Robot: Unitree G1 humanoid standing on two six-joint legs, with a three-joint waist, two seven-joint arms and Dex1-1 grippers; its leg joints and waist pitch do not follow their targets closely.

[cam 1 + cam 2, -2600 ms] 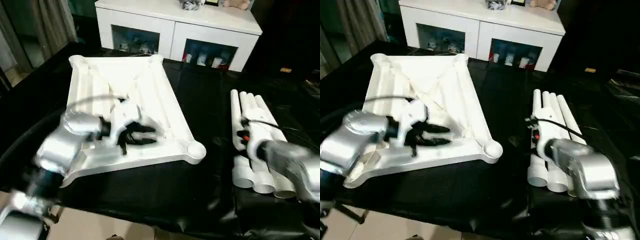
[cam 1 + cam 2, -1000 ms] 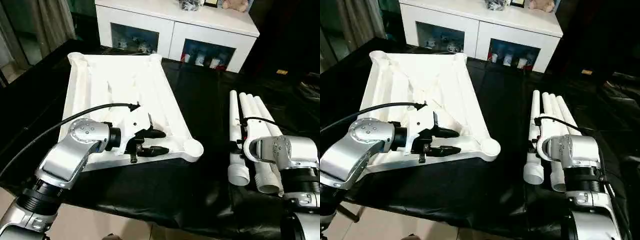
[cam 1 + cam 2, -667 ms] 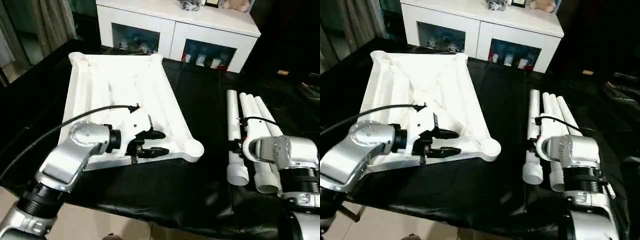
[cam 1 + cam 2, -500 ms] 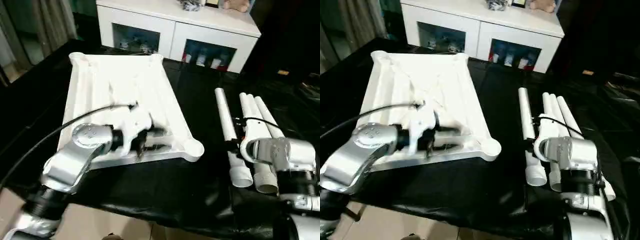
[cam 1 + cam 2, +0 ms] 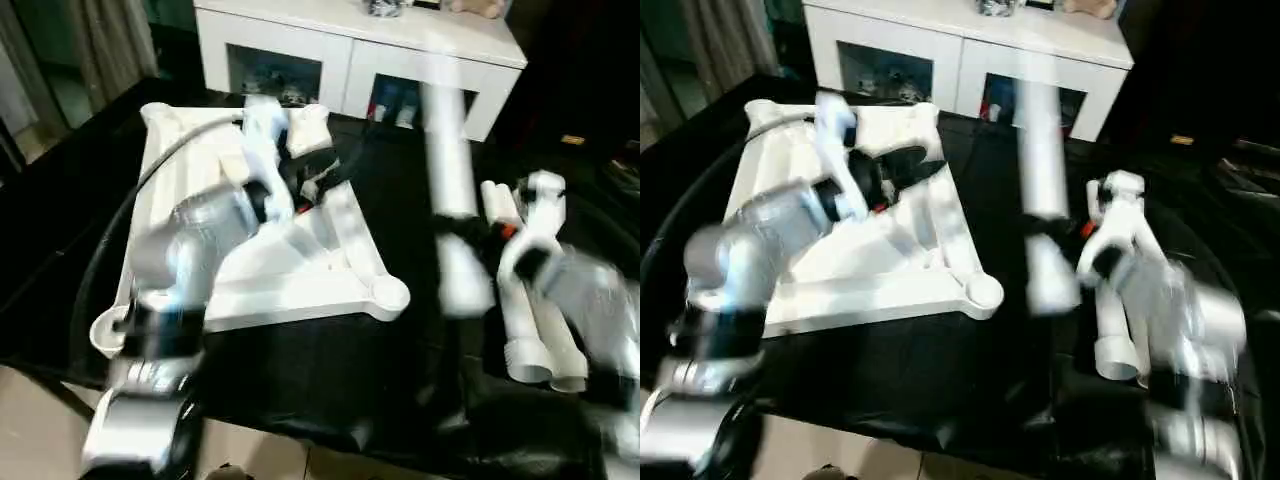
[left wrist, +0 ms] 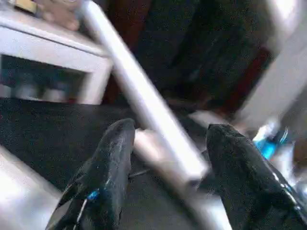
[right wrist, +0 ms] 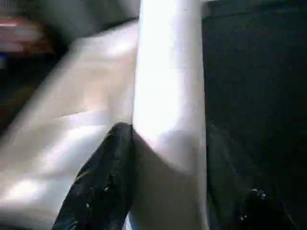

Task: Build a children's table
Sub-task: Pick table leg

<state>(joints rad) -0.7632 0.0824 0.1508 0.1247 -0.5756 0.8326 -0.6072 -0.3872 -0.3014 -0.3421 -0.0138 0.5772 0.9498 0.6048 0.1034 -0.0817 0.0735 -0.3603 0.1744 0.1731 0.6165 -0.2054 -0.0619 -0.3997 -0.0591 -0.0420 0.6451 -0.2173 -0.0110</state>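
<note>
a: right gripper (image 7: 163, 158) is clamped round one leg (image 5: 447, 150), lifted clear of the black table (image 5: 400, 380). long axis close to upright, tilted a little; in the head view its narrow end seems to point up toward the cabinet (image 5: 360, 40) and its wider end hangs just right of the tabletop (image 5: 300, 260).

b: and the left gripper (image 6: 165, 158)?

a: fingers apart, nothing between them, hovering over the tabletop's right edge, toward the end nearest the cabinet.

b: how will that leg handle?

a: looks like a hollow plastic tube, so likely light and stiff, but smooth (it could slide or swing in the pads). i'd take it near the thick end for control.

b: the rest?

a: the other legs (image 5: 535, 340) lie right of the tabletop, long axes running away from the robot. tabletop lies ribbed side up, near corner socket (image 5: 388, 293) open.
</note>
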